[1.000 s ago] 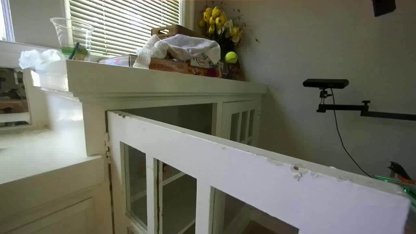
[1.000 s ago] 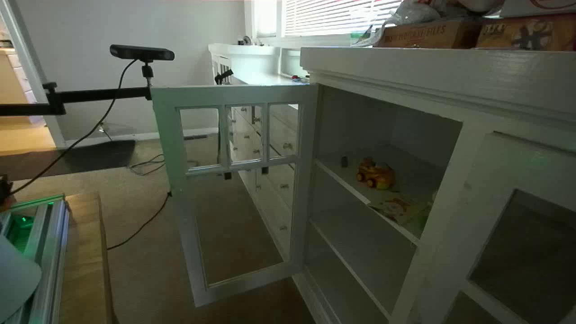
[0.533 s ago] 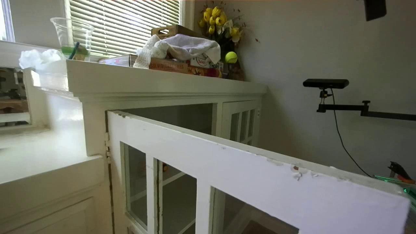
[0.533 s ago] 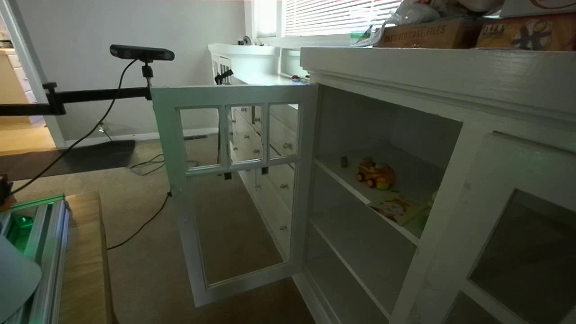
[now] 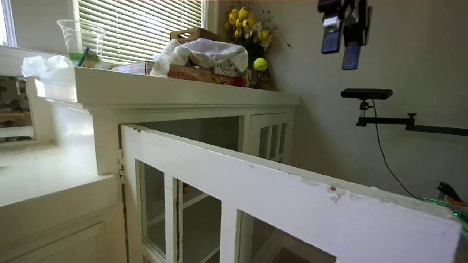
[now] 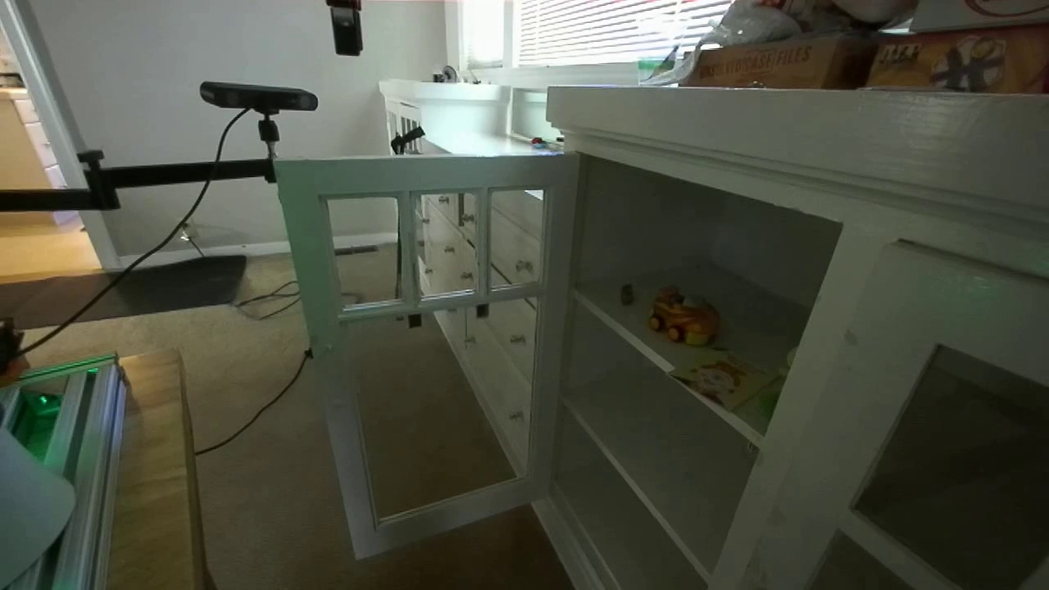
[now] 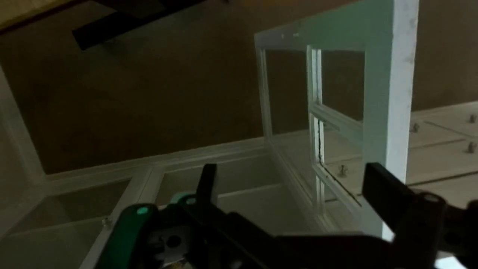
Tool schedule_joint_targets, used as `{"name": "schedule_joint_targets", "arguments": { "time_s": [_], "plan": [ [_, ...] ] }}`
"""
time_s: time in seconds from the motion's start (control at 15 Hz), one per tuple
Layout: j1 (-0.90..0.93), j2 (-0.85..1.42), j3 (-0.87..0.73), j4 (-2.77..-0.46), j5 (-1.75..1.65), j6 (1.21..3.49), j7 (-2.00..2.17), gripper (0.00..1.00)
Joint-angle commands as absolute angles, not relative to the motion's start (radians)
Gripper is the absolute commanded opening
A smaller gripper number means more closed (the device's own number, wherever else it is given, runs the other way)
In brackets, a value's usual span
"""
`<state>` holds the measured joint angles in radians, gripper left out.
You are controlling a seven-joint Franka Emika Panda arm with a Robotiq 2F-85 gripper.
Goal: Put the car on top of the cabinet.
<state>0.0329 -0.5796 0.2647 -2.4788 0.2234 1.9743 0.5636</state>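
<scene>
Exterior views show fingers (image 5: pixel 351 57) parted, car (image 6: pixel 687 319) lying roughly left to right, front unclear.

"Where is it brightest?"

"At the window with pale slatted blinds (image 5: pixel 139 33), near a plain grey wall (image 5: pixel 402 54)."

"And underfoot?"

"Beige carpet (image 6: pixel 254 352), with a flat black mat (image 6: pixel 180 283) near a white baseboard (image 6: pixel 266 247). A yellow-lit floor (image 6: pixel 37 238) shows past a white door frame (image 6: pixel 65 147)."

"Furniture?"

"A bank of white drawers with small knobs (image 7: pixel 440 160)."
</scene>
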Motion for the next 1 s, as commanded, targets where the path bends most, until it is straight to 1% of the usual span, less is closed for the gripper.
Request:
{"name": "schedule_joint_targets", "arguments": {
  "time_s": [0.0,0.47,0.93],
  "plan": [
    [-0.013,-0.545,0.284,-2.534,0.194,2.162,0.685,1.0],
    [-0.085,-0.457,0.269,-2.647,0.063,2.514,0.761,1.0],
    [-0.213,-0.361,0.29,-2.745,-0.119,2.864,0.788,1.0]
  ]
}}
